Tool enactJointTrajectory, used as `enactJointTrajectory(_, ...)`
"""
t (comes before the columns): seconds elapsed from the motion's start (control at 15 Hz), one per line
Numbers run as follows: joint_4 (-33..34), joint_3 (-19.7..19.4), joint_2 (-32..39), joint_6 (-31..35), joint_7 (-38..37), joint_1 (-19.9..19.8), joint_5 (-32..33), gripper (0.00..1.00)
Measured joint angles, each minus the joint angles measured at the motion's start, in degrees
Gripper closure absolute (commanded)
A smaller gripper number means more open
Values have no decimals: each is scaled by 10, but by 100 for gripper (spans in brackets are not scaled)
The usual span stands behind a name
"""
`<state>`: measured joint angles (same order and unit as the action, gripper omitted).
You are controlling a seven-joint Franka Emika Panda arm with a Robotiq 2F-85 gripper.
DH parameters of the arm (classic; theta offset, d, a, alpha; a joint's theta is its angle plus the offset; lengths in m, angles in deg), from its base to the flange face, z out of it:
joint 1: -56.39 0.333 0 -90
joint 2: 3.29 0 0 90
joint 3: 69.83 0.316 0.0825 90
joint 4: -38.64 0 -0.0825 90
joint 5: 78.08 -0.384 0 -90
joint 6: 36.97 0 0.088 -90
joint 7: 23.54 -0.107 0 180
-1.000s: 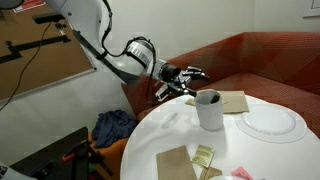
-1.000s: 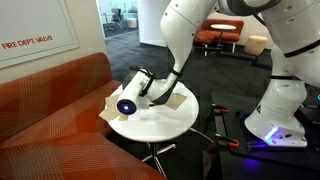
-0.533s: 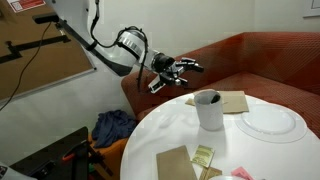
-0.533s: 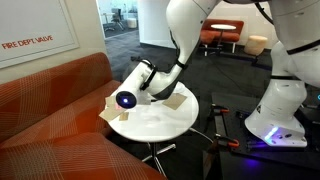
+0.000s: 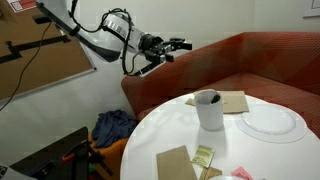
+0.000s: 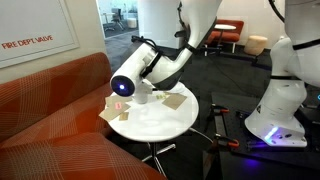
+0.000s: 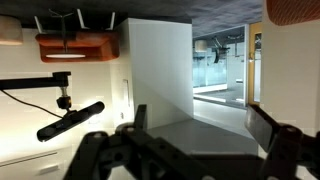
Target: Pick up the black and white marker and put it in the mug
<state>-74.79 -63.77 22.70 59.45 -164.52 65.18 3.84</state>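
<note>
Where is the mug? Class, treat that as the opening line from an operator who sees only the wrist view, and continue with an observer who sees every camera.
Observer: The mug stands upright on the round white table, in an exterior view.
Operator: Is the gripper over it?
Observer: No, the gripper hangs high, off to the mug's side.
Operator: Anything in the mug?
Observer: A dark shape shows at its rim; I cannot tell what.

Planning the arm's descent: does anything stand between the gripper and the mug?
Nothing visible does. The gripper hangs open in the air, above the mug and off to one side, with only empty space between.
</note>
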Motion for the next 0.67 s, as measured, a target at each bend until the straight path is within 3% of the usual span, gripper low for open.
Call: enactJointTrajectory(0.67,-21,8,-45,-4,3,1,0,0)
